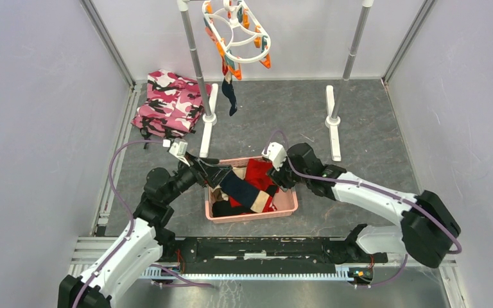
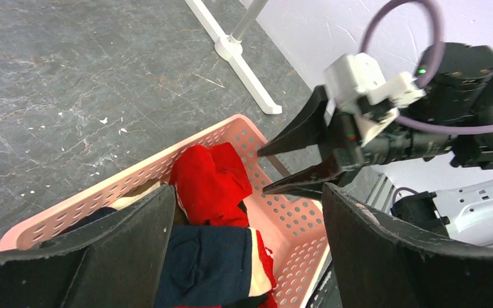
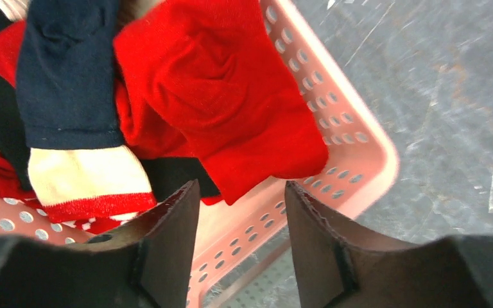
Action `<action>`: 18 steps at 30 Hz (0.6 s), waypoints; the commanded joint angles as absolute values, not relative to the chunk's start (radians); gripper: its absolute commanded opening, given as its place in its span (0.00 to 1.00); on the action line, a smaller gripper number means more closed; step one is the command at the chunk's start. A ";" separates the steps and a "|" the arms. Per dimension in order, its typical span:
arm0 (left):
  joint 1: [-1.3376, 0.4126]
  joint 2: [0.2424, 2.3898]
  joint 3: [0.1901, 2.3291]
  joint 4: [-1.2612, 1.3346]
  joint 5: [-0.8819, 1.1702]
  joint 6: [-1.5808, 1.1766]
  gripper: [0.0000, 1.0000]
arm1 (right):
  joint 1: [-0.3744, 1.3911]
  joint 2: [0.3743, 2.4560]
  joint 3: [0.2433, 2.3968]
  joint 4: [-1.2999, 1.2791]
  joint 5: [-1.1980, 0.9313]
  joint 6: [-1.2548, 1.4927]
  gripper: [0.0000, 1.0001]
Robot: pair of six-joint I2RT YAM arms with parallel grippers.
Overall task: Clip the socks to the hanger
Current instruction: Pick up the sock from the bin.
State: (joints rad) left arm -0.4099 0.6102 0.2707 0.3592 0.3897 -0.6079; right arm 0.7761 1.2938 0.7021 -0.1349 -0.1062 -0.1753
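Soft red, navy, beige fabric socks (image 1: 247,186) sit heaped in pink perforated plastic basket (image 1: 287,204), beneath both claws. Gaping and empty: left claw (image 2: 247,192), right claw (image 3: 241,189). Pick step, likely. Next: pinch one sock alone, carry it to white oval plastic hanger (image 1: 247,59) ahead.

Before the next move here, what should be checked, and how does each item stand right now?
1. Right gripper open and empty: ok.
2. Left gripper open and empty: ok.
3. Red sock on top of the pile, uncovered: ok.
4. Grippers apart from each other over the basket: ok, though close.
5. Hanger has bare clips: ok; a hanging navy sock takes one.
6. Right gripper low enough to pinch the red sock: cannot tell.
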 commanded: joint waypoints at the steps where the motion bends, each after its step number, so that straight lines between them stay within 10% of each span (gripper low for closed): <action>1: -0.409 0.572 0.320 0.325 0.342 -0.575 0.89 | 0.775 1.151 0.726 -0.102 -0.083 -0.198 0.61; 18: -0.409 0.491 0.317 0.260 0.220 -0.555 0.90 | 0.837 1.419 0.750 0.133 -0.425 -0.163 0.57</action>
